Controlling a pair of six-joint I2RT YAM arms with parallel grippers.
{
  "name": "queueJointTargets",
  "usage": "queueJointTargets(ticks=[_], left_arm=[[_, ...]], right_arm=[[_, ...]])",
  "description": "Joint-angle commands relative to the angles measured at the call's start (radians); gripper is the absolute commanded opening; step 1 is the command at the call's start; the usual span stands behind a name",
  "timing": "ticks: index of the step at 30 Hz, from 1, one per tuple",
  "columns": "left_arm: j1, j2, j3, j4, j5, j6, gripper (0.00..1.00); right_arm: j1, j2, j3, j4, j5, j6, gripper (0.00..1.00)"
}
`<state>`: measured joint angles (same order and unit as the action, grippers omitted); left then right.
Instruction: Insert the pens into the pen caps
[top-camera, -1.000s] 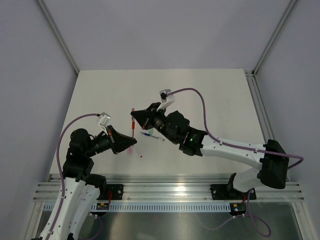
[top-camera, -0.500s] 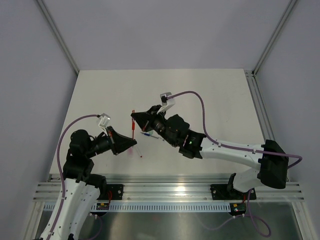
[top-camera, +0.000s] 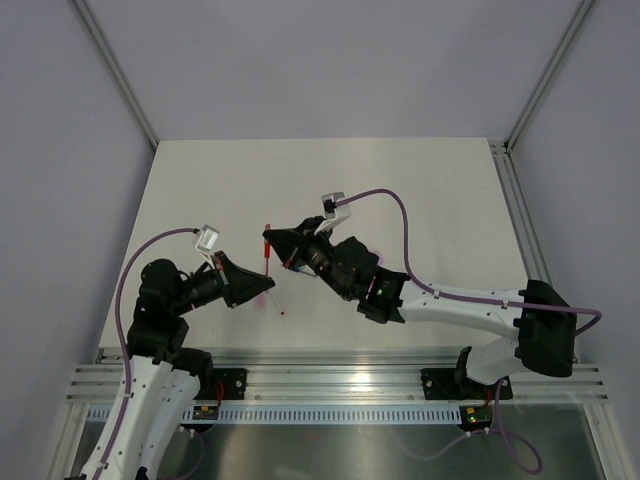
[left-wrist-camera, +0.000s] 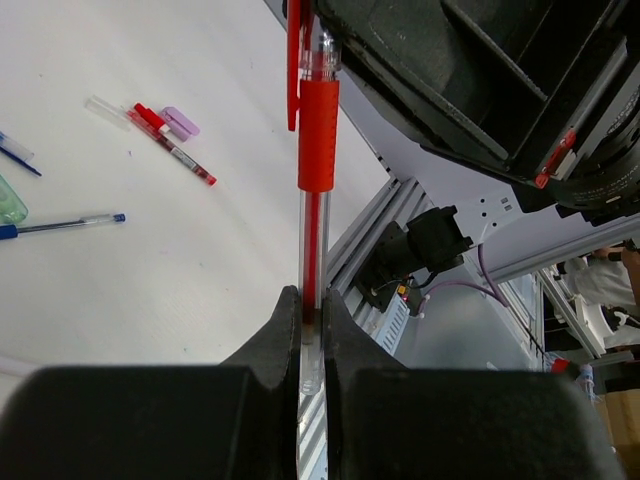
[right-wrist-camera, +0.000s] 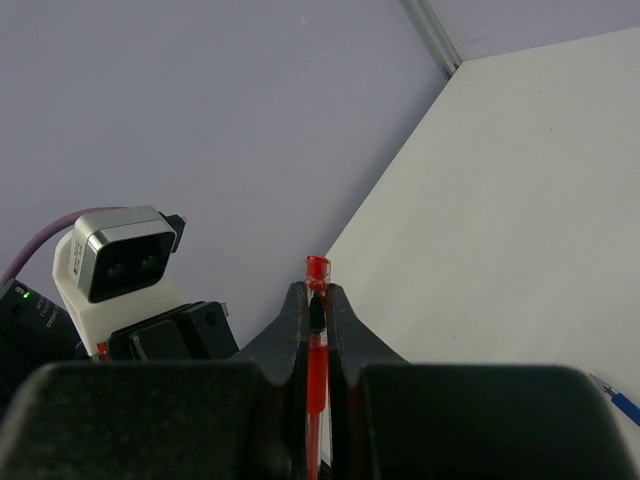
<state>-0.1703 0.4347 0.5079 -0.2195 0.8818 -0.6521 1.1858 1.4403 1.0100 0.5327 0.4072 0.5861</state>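
Note:
A red pen (left-wrist-camera: 318, 140) with a clear barrel and a red grip stands between the two grippers, also seen from above (top-camera: 267, 262). My left gripper (left-wrist-camera: 312, 308) is shut on its clear rear end (top-camera: 266, 284). My right gripper (right-wrist-camera: 316, 300) is shut on the red-tipped clear pen cap (right-wrist-camera: 317, 270), and the pen's dark tip sits inside the cap between the fingers. In the top view the right gripper (top-camera: 269, 240) is just beyond the left one. Another capped red pen (left-wrist-camera: 170, 146), a pale pink cap (left-wrist-camera: 181, 122), a blue pen (left-wrist-camera: 62, 226) and a pale green cap (left-wrist-camera: 9, 200) lie on the table.
The white table (top-camera: 420, 200) has a metal rail (top-camera: 330, 385) along its near edge, and grey walls enclose it. The left wrist camera (right-wrist-camera: 118, 250) is close to the right fingers. A blue pen end (right-wrist-camera: 622, 404) lies at the right. A thin stick pen (top-camera: 279, 305) rests below the grippers.
My right arm has shifted slightly down, now partly covering the blue pens on the table. The left arm has held still with the red pen.

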Motion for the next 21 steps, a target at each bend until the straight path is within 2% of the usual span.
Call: queueJointTargets(ticks=[1,10,21], left_arm=[[0.009,0.021,0.061,0.121,-0.086,-0.040,0.00],[0.009,0.085,0.136,0.152,-0.098,-0.066,0.00],[0.009,0.157,0.236,0.207,-0.136,-0.098,0.00]], right_arm=[[0.031,-0.004,0.002,-0.108,-0.066,-0.005,0.00],[0.051,-0.034,-0.068,-0.233,-0.136,0.075,0.00],[0.081,-0.026,-0.149,-0.267,-0.205,0.155,0.00]])
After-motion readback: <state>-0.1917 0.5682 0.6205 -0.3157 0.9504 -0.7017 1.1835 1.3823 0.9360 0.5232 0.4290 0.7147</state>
